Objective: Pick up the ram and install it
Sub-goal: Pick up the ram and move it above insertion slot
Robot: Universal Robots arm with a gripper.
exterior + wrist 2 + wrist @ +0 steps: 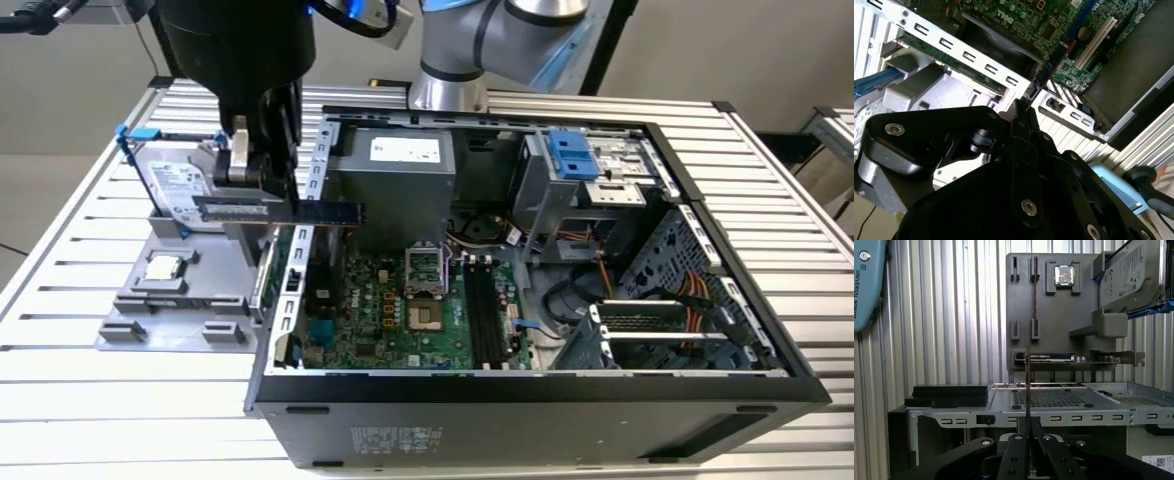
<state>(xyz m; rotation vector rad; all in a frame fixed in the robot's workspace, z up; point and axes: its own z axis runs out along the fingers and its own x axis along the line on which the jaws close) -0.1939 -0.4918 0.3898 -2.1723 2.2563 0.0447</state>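
My gripper is shut on the ram, a long dark stick held level in the air. In the exterior view it hangs over the case's wall on that view's left, one end over the grey holder, the other over the motherboard. In both wrist views the ram shows edge-on, running out from between the fingertips: a thin line in the first, a dark blue strip over the board in the second. The empty memory slots lie further toward the exterior view's right.
The open computer case lies on a slatted metal table. A silver hard drive and a processor chip sit on the grey holder. Inside the case are a power supply, drive cage and cables.
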